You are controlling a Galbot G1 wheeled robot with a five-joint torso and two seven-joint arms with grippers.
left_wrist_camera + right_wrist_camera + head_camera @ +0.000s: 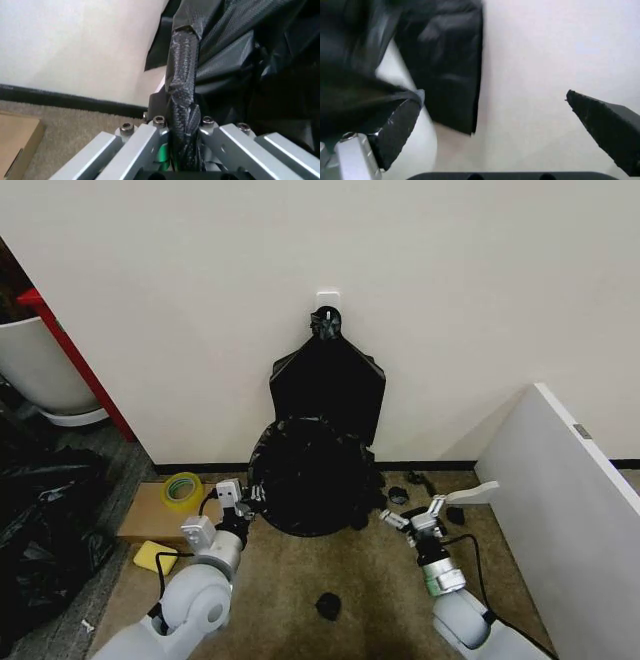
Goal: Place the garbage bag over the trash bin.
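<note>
The garbage bag (312, 476) is a crinkled black mound against the wall, draped over the trash bin, whose white body partly shows beneath it. My left gripper (247, 501) is at the bag's left edge. In the left wrist view its fingers (183, 93) are closed on a gathered strand of the garbage bag (235, 48). My right gripper (428, 507) is just right of the bag and spread open with nothing between its fingers (395, 127); black plastic (440, 60) hangs beyond it.
Flat black bags (328, 385) hang from a wall hook above the bin. A tape roll (183, 489) lies on a cardboard box (145, 520) beside a yellow sponge (154, 556). Black scraps (328, 606) dot the carpet. A white panel (565, 500) stands on the right and a white pot (40, 370) on the far left.
</note>
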